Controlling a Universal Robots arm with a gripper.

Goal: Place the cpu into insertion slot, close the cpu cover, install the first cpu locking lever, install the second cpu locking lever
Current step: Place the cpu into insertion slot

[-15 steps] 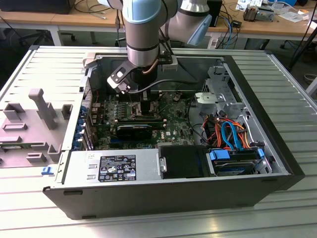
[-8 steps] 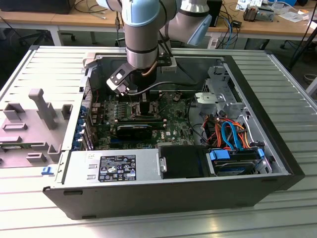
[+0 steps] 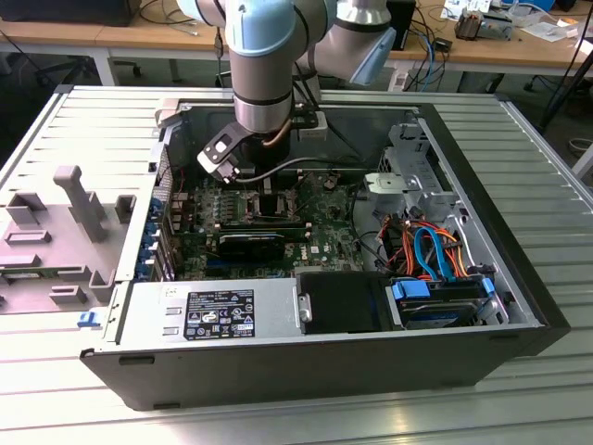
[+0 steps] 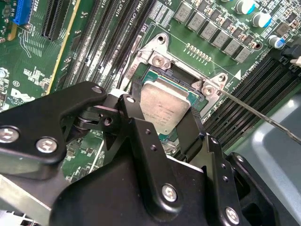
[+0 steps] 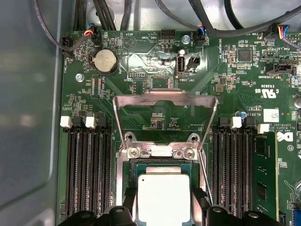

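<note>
Jaws: the gripper is closed on the cpu, with one black finger against each of two opposite edges in both wrist views.

The cpu lies level, metal top up, inside the rim of the insertion slot. Whether it is fully seated cannot be told.

The cpu cover is open, swung up and away from the slot on its hinge, with its square window over bare green circuit board.

A thin metal rod runs out from one corner of the slot.

Long black memory slots flank the slot on both sides.

In the exterior view the arm reaches straight down into an open computer case.
</note>
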